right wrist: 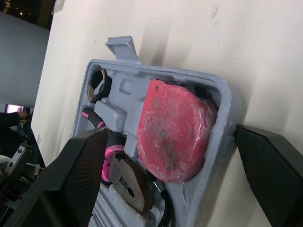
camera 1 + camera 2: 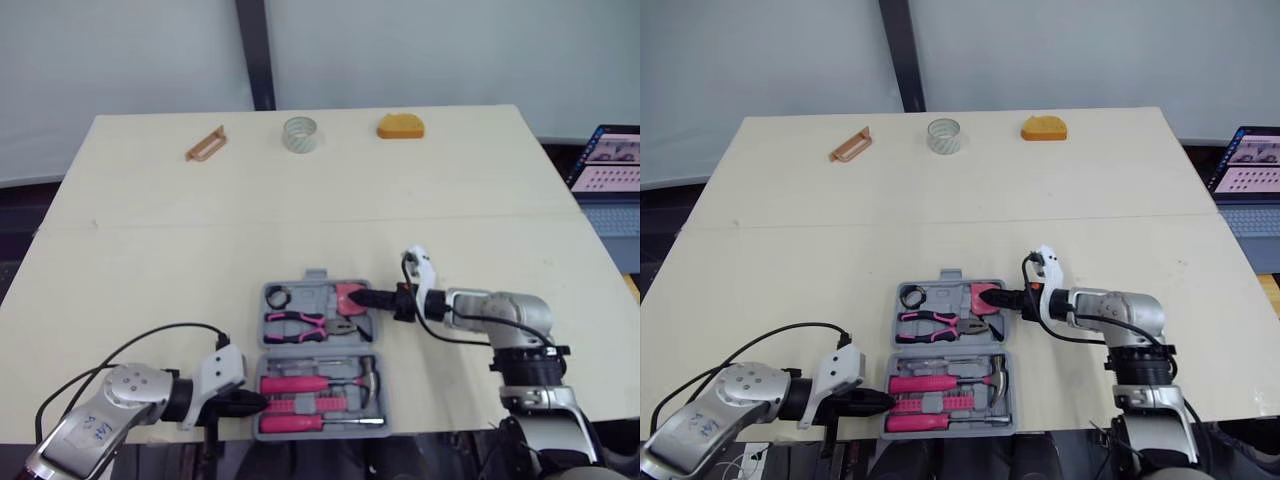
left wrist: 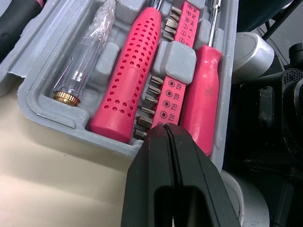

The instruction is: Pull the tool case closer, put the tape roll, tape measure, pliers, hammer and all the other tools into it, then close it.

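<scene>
The right hand (image 2: 371,298) has its fingers apart, straddling the side wall of the open tool case (image 2: 316,275). One finger is just outside the wall and the other is inside over the pliers (image 2: 305,325), with the pink tape measure (image 1: 175,127) between them. The left hand (image 3: 166,135) is closed with its fingers together, its tip at the case's opposite wall by the pink screwdrivers (image 3: 130,90). The tape roll (image 2: 299,134) sits on the counter (image 2: 150,270), well beyond both hands.
</scene>
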You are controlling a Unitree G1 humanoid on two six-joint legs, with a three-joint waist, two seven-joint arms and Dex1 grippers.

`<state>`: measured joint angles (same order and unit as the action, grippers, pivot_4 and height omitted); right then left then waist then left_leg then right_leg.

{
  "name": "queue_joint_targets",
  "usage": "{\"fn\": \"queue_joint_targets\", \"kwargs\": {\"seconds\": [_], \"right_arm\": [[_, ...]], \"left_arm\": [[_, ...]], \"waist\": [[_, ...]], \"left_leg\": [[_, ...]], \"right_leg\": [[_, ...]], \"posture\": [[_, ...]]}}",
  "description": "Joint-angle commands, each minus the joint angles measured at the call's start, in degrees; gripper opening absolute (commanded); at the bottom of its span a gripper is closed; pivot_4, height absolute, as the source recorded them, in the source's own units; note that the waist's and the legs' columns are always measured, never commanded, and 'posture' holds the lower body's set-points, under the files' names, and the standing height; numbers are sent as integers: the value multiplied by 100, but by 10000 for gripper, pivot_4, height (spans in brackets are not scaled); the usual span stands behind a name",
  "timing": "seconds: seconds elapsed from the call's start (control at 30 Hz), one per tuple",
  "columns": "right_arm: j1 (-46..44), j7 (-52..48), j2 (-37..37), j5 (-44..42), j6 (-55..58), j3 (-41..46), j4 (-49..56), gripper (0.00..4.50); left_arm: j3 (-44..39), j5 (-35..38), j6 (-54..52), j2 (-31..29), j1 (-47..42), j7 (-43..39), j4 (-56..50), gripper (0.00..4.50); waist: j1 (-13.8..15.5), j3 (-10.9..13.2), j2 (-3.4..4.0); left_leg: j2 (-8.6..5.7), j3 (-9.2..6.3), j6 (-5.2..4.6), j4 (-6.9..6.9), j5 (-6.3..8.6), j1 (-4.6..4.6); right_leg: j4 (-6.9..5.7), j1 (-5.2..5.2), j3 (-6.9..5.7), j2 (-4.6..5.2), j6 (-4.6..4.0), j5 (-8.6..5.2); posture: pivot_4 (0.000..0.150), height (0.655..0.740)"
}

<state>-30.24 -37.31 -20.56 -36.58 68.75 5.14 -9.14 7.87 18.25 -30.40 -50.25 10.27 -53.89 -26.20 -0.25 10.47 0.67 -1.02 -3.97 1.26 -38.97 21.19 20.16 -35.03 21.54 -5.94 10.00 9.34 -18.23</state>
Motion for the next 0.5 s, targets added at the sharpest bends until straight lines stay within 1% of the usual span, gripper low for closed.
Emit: {"fn": "queue_joint_targets", "kwargs": {"seconds": [0.03, 0.5], "right_arm": [[10, -105, 67, -191, -24, 122, 123, 43879], [248, -603, -26, -484, -26, -37, 753, 43879]], "left_arm": [[111, -174, -28, -53, 115, 13, 185, 0], [-64, -26, -139, 70, 54, 121, 175, 0]], "waist": [[-1, 0, 0], [-5, 0, 1]], "left_leg": [[0, 0, 0, 0, 0, 0], [6, 0, 0, 4, 0, 0]], "right_leg": [[0, 0, 0, 0, 0, 0], [2, 2, 0, -6, 0, 0]], "posture": [[1500, 7400], [1500, 7400]]}}
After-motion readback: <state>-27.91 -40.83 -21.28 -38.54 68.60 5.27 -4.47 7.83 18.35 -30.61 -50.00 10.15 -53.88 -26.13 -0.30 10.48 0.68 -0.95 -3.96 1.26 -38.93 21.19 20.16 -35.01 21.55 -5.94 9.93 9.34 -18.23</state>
